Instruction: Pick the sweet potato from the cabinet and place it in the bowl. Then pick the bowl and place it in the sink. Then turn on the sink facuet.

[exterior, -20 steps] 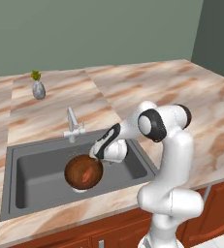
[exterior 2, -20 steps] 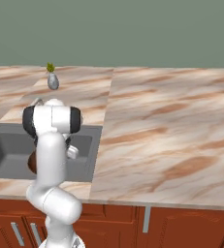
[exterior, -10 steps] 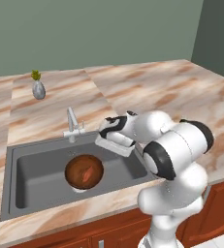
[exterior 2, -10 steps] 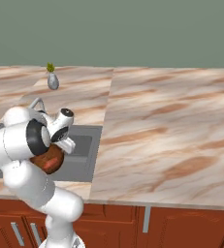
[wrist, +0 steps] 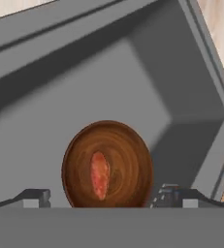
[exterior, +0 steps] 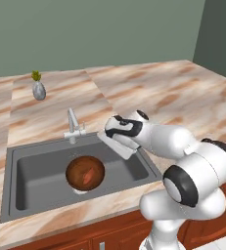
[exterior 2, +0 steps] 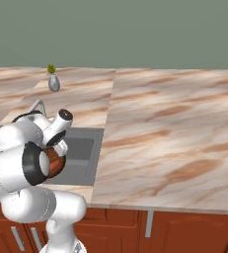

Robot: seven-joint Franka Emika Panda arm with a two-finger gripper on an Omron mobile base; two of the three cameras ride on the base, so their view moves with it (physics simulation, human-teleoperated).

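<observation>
Sweet potato (wrist: 100, 175): lies lengthwise in the bowl (wrist: 128, 160) on the sink (exterior: 31, 166) floor, below and ahead of the gripper (wrist: 106, 197), whose fingers stand apart and empty; sink facuet (exterior: 74, 125) at the rear rim, beside the hand.

Gripper (exterior: 103, 134) let go of bowl (exterior: 85, 173), lifted out of sink (exterior: 33, 168) to its right rear rim; jaws apart now. Arm folded down toward its base.
</observation>
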